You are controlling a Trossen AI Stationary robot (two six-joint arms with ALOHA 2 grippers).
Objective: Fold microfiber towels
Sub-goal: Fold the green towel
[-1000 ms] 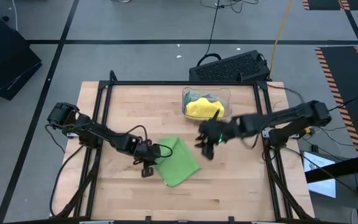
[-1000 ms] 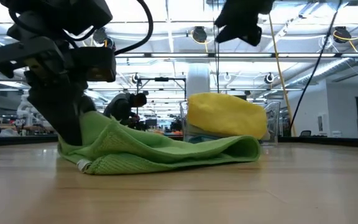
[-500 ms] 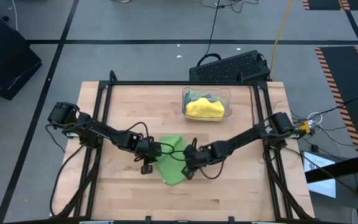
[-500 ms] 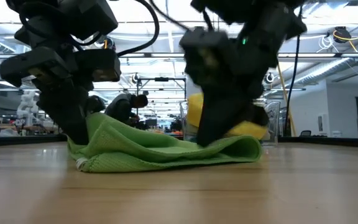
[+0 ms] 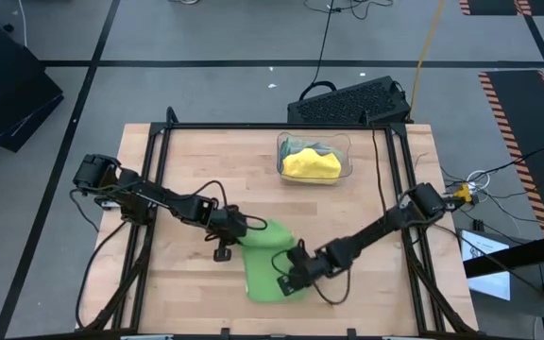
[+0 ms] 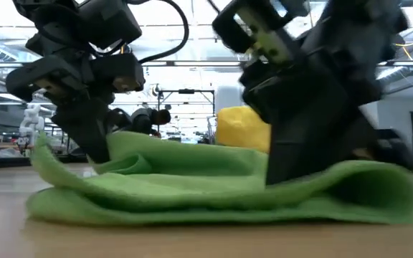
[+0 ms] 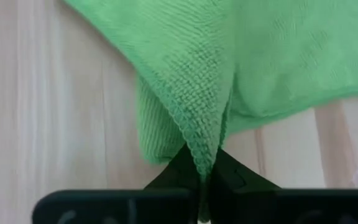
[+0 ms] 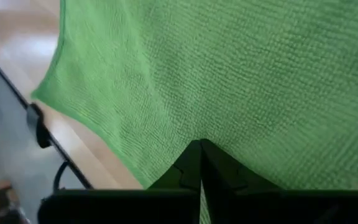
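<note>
Your bright green towel (image 5: 270, 264) lies near the table's (image 5: 187, 170) front edge, at its middle. Your left gripper (image 5: 237, 229) is pinched shut on the towel's far left edge (the hem shows between its fingers (image 7: 179, 168) in the wrist view), and your right gripper (image 5: 291, 274) is clamped on the towel's right side. You have bare wood either side. The clear bin (image 5: 314, 159) with the yellow towel (image 5: 310, 164) sits well apart at the back

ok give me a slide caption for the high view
Both grippers, left and right, pinch the bright green towel on the wooden table.
</note>
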